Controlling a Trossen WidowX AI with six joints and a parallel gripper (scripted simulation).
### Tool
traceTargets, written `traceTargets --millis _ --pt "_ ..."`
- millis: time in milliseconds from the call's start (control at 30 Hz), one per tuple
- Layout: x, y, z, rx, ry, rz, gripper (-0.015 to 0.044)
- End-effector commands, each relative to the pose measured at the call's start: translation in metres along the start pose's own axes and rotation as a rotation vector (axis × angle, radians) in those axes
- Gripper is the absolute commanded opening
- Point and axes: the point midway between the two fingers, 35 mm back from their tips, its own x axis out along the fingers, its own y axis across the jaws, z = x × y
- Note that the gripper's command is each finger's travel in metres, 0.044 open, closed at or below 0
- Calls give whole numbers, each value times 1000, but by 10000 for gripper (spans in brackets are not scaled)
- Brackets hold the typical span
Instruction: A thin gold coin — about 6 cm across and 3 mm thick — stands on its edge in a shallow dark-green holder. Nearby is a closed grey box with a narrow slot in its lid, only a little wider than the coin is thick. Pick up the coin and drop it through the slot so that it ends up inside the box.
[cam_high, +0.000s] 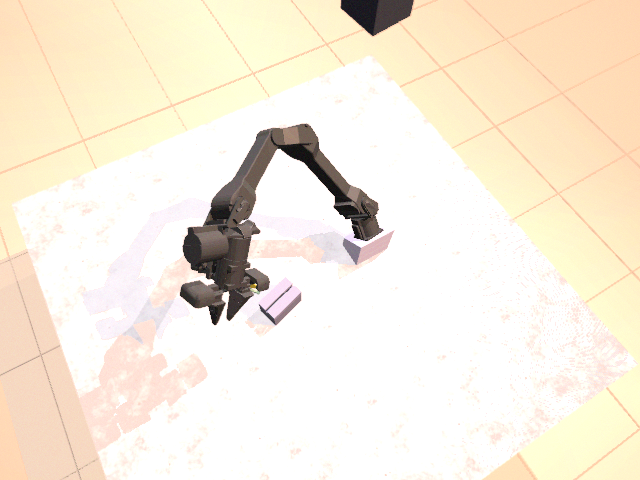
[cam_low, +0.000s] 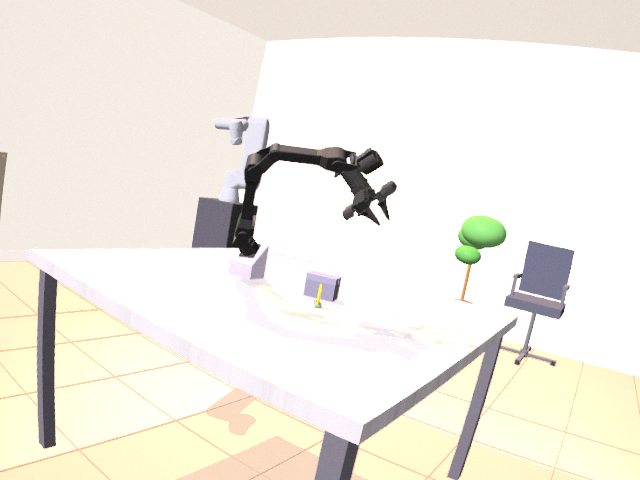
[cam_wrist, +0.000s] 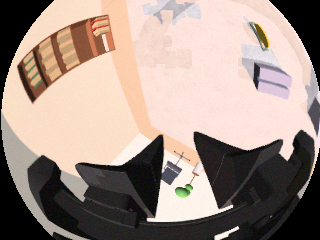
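Note:
The gold coin (cam_low: 319, 293) (cam_wrist: 261, 36) stands on edge in the small dark-green holder (cam_low: 317, 304) on the table. In the top view the arm hides most of both. The closed box (cam_high: 283, 303) (cam_low: 329, 290) (cam_wrist: 272, 81) looks pale purple-grey, stands right beside the holder and has a narrow slot along its lid. My gripper (cam_high: 222, 320) (cam_low: 383, 221) (cam_wrist: 178, 136) is partly open, with nothing between its fingers. It hangs high above the table, well away from the coin and tilted, and the wrist view shows coin and box at its upper right.
The arm's pale base block (cam_high: 373, 249) (cam_low: 254, 267) stands on the white table (cam_high: 413, 361) (cam_low: 180, 310), behind the box in the exterior view. The table's edges show in the top and exterior views. A chair (cam_low: 545, 273) and a plant (cam_low: 480, 232) stand off the table.

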Motion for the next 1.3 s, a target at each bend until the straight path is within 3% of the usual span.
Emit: traceTargets --millis 0,333,567,733,1267 --pt "11 -42 39 -96 -103 -191 161" --pt "-5 -147 138 -412 -252 -752 161" --pt "-8 -150 140 -419 -252 -762 161" --pt "15 -170 152 -419 -254 -762 161" --pt "34 -187 162 -419 -254 -762 161"
